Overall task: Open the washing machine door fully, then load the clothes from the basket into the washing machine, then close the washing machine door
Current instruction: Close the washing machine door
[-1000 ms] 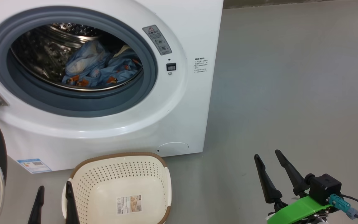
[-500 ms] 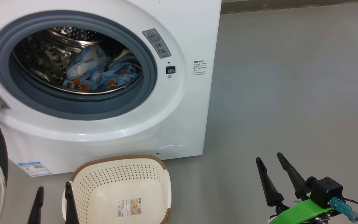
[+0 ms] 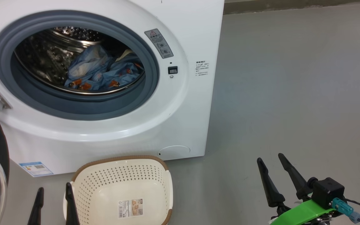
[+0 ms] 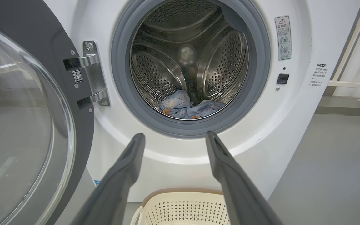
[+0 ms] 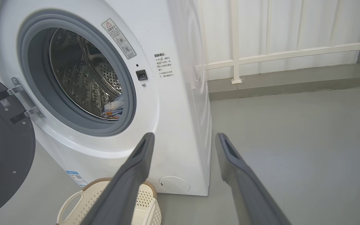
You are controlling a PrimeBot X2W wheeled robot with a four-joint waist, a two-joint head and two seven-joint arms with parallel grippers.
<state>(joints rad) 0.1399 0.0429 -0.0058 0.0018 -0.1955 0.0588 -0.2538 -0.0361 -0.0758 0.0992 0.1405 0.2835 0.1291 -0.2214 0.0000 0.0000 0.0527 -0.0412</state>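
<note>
Head view: we see clothes (image 3: 102,70) inside washing machine (image 3: 180,109), basket (image 3: 105,181) bare below; loading looks done. Left wrist view: our left gripper (image 4: 174,133) splayed, empty; door (image 4: 20,118) hangs wide, closing next, we judge. Right wrist view: right gripper (image 5: 184,134) spread, empty, parked clear.

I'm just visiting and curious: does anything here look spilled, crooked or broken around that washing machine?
Nothing stands out. The clothes lie wholly inside the drum of the washing machine, the basket sits upright and empty before it, and the washing machine door hangs open on its hinge, looking intact.
</note>
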